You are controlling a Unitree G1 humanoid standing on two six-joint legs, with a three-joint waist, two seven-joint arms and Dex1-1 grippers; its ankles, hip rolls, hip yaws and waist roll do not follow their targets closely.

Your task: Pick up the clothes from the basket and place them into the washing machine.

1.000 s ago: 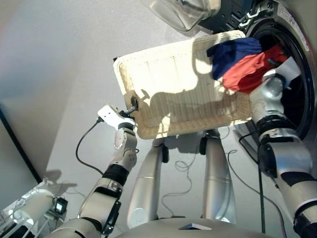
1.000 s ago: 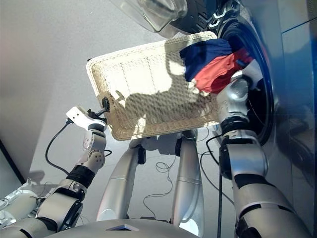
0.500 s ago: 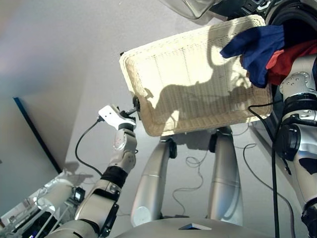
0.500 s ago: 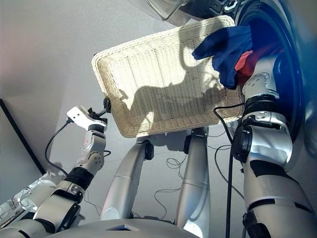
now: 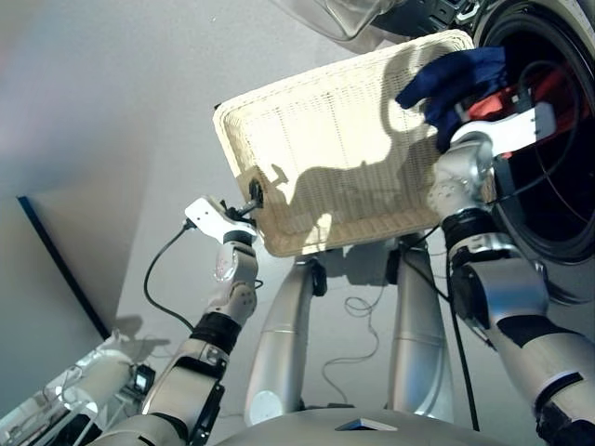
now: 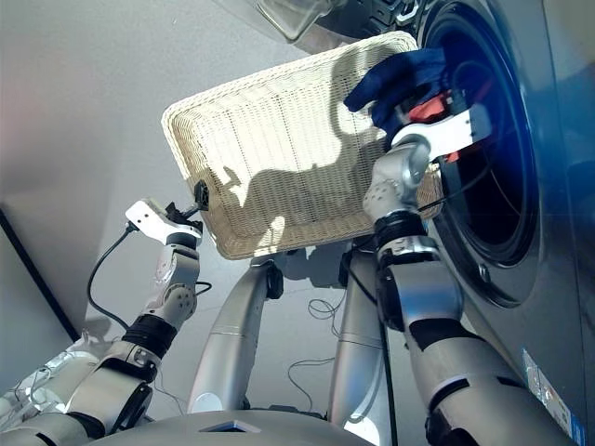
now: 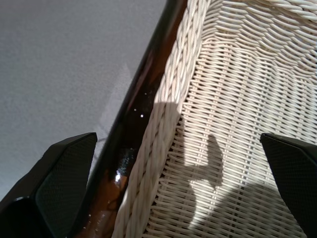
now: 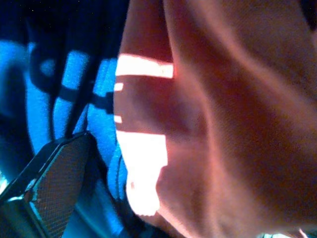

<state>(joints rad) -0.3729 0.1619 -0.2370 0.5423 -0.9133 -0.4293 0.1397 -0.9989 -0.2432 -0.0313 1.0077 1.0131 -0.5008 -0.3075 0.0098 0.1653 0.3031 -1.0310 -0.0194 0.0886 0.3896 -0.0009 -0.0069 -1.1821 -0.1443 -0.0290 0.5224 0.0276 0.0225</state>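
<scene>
The left gripper (image 7: 173, 198) stands with its jaws spread wide astride the left rim of the basket (image 5: 325, 149), one finger (image 7: 64, 178) outside the weave and the other inside, apparently steadying it rather than clamping. The right gripper (image 8: 148, 198) is buried in cloth: one finger (image 8: 54, 188) shows, the coral-red garment (image 8: 218, 124) fills the wrist view, and whether the jaws are closed on it cannot be told. From the head views the navy blue garment (image 5: 456, 79) is heaped at the basket's far corner, right at the porthole of the washing machine (image 6: 493, 186), with the red one (image 6: 423, 109) showing just behind it at the wrist. No black garment can be made out. The step looks to be carrying cloth over the rim into the drum. To do it well, the right arm should reach well inside the opening before letting go, so nothing drapes over the door seal, while the left keeps the basket level.
</scene>
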